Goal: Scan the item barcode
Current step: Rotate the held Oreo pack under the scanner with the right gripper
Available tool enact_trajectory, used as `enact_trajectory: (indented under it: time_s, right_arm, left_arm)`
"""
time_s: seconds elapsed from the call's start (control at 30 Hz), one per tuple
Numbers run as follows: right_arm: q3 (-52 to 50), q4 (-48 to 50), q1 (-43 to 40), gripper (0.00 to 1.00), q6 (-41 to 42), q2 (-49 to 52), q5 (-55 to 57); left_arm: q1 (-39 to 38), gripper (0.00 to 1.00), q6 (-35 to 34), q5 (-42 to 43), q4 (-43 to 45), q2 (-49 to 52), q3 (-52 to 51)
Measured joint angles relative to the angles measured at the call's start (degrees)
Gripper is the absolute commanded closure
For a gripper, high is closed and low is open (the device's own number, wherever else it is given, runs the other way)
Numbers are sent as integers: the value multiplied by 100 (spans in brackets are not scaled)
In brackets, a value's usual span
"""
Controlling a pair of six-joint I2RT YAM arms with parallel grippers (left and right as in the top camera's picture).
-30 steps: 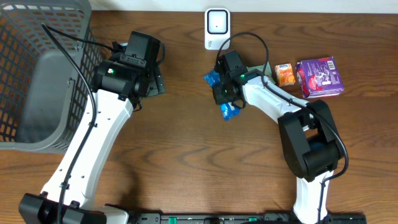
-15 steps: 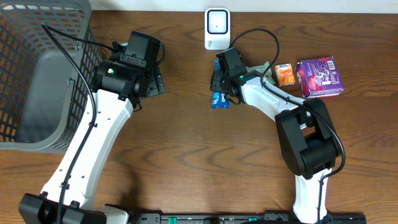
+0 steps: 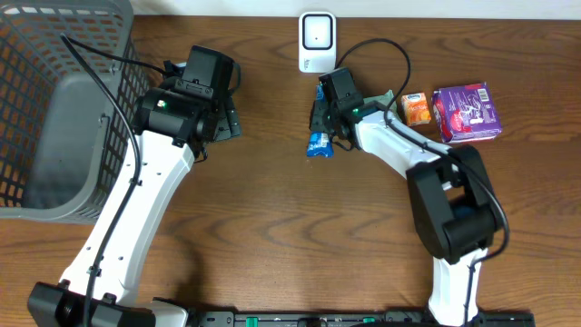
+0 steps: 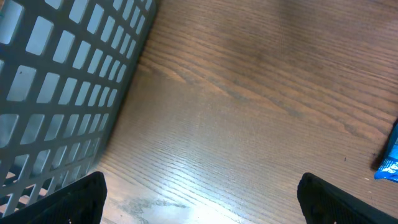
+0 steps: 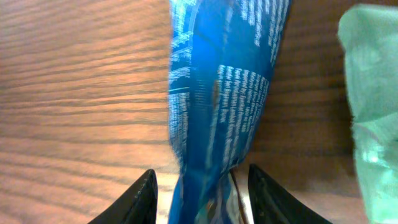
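A gray mesh basket [image 3: 54, 109] sits at the far left of the wooden counter [image 3: 272, 245] and runs past the left and top edges of the overhead view. Its slatted wall also fills the left side of the left wrist view.

The left arm rises from the near edge, just right of the basket. The left end effector [image 4: 202, 194] is spread wide and holds nothing, with only bare wood between its fingertips. From there, open wood runs rightward until a corner of the blue packet [image 3: 319, 144] shows at the right edge of the left wrist view.

A white scanner [image 3: 317, 41] stands at the middle of the far edge. Just in front of it, the right end effector [image 3: 324, 116] hangs over the middle of the packet, which lies on the counter. The fingers are parted, one on each side of the packet's middle. A sliver of gap shows beside each, so they are not pinching it. Small white print covers the wrapper, and I cannot make out a barcode.

Further right, a pale green item [image 3: 386, 98] lies near the packet but apart from it. Then come a small orange box [image 3: 416, 108] and a purple package [image 3: 466, 112], just beside each other near the far edge.

In front of these, wide bare wood reaches to the near edge, crossed only by the right arm.
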Motion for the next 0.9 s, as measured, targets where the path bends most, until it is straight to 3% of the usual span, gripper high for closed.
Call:
enact_trajectory:
  time_s: [0.1, 0.27, 0.53, 0.9]
  right_arm:
    - [0, -212, -7, 62, -116, -450, 33]
    - [7, -485, -59, 97, -332, -1421, 111]
    - [50, -588, -114, 99, -391, -1641, 175]
    - [50, -109, -61, 99, -393, -131, 170]
  left_arm:
    - [0, 2, 0, 0, -2, 0, 0]
    - [0, 2, -2, 0, -2, 0, 0]
    - [0, 2, 0, 0, -2, 0, 0]
    - [0, 2, 0, 0, 0, 0, 0]
